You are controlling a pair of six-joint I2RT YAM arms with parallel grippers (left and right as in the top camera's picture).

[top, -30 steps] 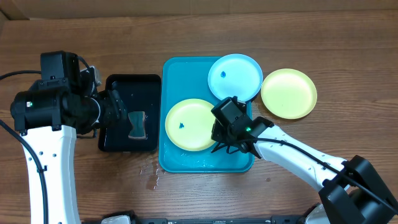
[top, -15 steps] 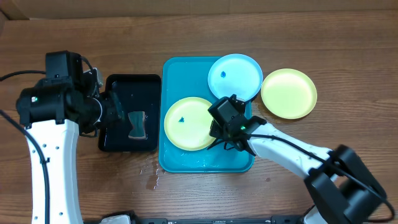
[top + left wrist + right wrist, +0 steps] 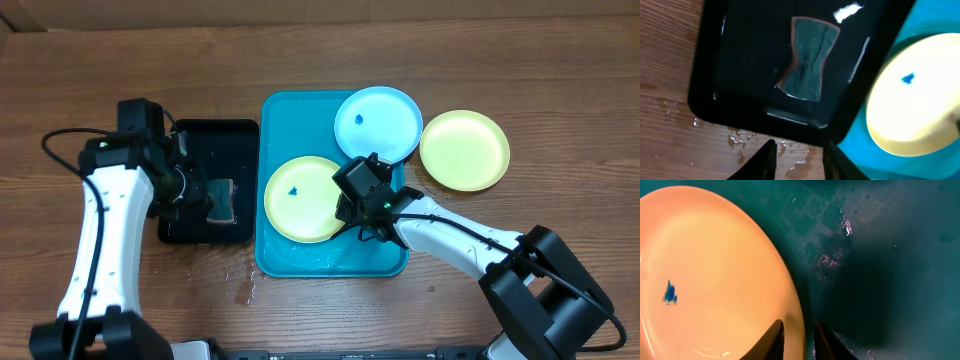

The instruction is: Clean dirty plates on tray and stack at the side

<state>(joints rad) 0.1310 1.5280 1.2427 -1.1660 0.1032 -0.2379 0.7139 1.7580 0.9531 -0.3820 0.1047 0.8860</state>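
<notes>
Carrying everything, one wooden table point(image 3: 560, 60) held two trays side by side: the large turquoise tray point(image 3: 300, 262) in the middle and one smaller black tray point(image 3: 190, 150) touching its left side. Three plates were in view. One near yellow-green plate point(image 3: 300, 200) lay inside the turquoise tray. One light blue plate point(image 3: 378, 122) overlapped that tray's far right corner. One bare yellow-green plate point(image 3: 464, 150) sat on the table just right of it.

Two grippers worked. The right gripper point(image 3: 799, 341) had its jaws narrowly parted and closed over the right rim of the near yellow-green plate. The left gripper point(image 3: 796, 162) hung over the black tray's near edge, jaws apart and empty.

One green sponge point(image 3: 220, 202) lay in the black tray. Two blue specks showed, one point(image 3: 293, 190) on the near yellow-green plate, one point(image 3: 358, 121) on the light blue plate.
</notes>
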